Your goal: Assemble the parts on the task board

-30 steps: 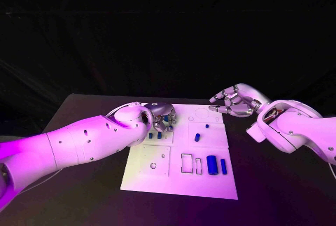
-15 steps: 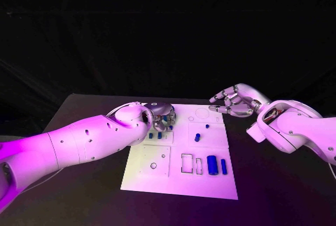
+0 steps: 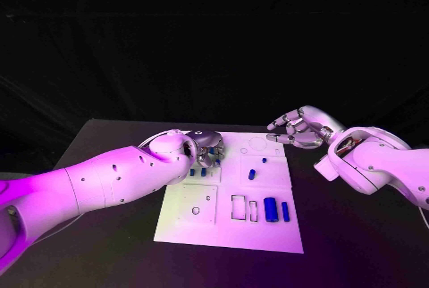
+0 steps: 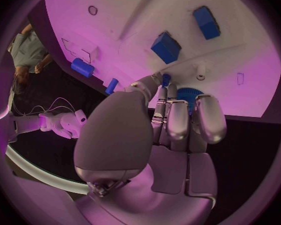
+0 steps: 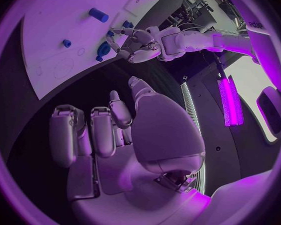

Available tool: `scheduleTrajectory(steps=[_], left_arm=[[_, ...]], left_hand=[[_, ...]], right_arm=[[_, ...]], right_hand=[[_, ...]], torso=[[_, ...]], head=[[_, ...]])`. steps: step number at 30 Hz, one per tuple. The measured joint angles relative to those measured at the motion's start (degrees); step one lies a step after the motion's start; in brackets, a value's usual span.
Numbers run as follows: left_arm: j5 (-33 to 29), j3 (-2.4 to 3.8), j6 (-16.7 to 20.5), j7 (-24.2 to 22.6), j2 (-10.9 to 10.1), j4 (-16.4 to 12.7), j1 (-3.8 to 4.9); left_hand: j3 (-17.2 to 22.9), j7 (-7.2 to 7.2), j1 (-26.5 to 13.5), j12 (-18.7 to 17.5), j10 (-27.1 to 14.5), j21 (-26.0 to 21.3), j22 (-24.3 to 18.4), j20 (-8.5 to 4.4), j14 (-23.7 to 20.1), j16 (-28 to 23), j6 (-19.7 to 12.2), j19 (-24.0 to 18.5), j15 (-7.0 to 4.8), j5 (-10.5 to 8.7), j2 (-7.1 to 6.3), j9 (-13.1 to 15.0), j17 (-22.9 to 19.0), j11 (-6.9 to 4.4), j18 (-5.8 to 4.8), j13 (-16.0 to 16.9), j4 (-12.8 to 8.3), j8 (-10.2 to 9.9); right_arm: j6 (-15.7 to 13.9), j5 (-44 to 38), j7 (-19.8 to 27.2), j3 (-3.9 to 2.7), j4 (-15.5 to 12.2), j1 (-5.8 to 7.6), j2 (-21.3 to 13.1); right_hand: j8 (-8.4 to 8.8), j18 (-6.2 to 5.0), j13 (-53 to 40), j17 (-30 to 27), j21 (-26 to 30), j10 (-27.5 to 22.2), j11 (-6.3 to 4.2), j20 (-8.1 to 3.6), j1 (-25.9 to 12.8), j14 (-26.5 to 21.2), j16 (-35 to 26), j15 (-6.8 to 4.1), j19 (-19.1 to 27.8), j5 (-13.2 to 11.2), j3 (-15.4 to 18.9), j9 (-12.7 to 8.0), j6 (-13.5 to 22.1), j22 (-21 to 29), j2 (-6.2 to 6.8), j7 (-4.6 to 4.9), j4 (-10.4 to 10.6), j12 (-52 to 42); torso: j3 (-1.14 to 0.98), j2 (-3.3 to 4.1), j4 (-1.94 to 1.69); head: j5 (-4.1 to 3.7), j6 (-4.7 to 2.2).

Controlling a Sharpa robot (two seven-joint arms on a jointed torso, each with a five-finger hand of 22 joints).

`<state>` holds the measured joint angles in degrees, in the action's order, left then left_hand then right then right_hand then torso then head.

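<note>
Fingertips (image 4: 166, 79) of left hand (image 3: 206, 148) pinching blue part (image 4: 167, 78)

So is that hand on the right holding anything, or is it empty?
Empty. The right hand hangs off the far right corner of the task board; in its wrist view the fingers are loosely spread with nothing between them.

The surface (image 3: 107, 238) is a dark, matte tabletop occupying the lower half of the head view. Behind it, the upper half of the frame is a black backdrop with faint folds.
</note>
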<state>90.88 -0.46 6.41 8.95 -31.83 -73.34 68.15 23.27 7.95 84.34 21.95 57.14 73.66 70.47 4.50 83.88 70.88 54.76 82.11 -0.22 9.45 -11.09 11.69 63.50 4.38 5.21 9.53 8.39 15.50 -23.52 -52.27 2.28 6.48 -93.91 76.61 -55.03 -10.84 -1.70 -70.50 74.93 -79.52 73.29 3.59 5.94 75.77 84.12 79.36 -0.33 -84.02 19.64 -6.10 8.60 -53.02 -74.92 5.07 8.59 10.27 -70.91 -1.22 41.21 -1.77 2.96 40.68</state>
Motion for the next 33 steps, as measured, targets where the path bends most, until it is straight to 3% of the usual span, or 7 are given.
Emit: scheduleTrajectory(steps=[6, 15, 33], left_arm=[[0.0, 0.00, -0.3, 0.0, 0.2, 0.2, -0.04], [0.0, 0.00, -1.2, 0.1, 0.3, 0.6, -0.05], [0.4, 0.07, -1.7, 0.2, 0.4, 0.6, -0.01]], left_hand=[[0.4, -0.12, 0.2, 0.0, 1.3, 0.5, 0.6, -0.21, 0.0, 0.0, 0.5, 0.2, 0.00, -0.02, 0.30, -0.2, -0.2, -0.24, 0.03, -0.1, -0.3, -0.2], [2.5, -0.42, 1.3, 0.0, 4.4, 1.1, 1.4, -0.41, 0.2, 0.3, 2.7, 0.4, -0.60, -0.02, 1.90, -0.6, -0.7, -0.90, 0.05, -0.2, -2.0, -0.7], [6.2, -0.31, 1.2, -3.2, 7.7, 2.0, 2.4, -0.62, 0.0, 0.8, 5.6, 0.6, -0.80, -0.31, 2.26, -1.1, -1.5, -0.98, 0.08, -0.6, -5.0, -2.7]], right_arm=[[0.0, 0.0, 0.0, 0.00, 0.0, 0.00, 0.0], [0.0, 0.0, 0.0, 0.00, 0.0, -0.01, 0.0], [0.0, 0.0, 0.0, 0.00, -0.1, -0.01, 0.0]], right_hand=[[0.00, 0.00, 0.0, 0.0, 0.0, 0.0, 0.00, 0.00, 0.0, 0.0, 0.0, 0.00, 0.0, 0.0, 0.0, 0.0, 0.0, 0.0, 0.00, 0.00, 0.0, 0.0], [0.00, 0.00, 0.0, 0.0, 0.0, 0.0, 0.00, 0.00, 0.0, 0.0, 0.0, 0.00, 0.0, 0.0, 0.0, 0.0, 0.0, 0.0, 0.00, 0.00, 0.0, 0.0], [0.00, 0.00, -0.1, 0.0, 0.0, 0.0, 0.00, 0.00, 0.0, 0.0, 0.0, 0.00, 0.0, 0.0, 0.0, 0.0, 0.0, 0.0, 0.00, 0.00, 0.0, 0.0]], torso=[[0.00, -0.01, -0.03], [0.00, -0.03, 0.00], [-0.01, -0.03, -0.03]], head=[[-0.01, 0.04], [-0.02, 0.12], [-0.08, 0.23]])
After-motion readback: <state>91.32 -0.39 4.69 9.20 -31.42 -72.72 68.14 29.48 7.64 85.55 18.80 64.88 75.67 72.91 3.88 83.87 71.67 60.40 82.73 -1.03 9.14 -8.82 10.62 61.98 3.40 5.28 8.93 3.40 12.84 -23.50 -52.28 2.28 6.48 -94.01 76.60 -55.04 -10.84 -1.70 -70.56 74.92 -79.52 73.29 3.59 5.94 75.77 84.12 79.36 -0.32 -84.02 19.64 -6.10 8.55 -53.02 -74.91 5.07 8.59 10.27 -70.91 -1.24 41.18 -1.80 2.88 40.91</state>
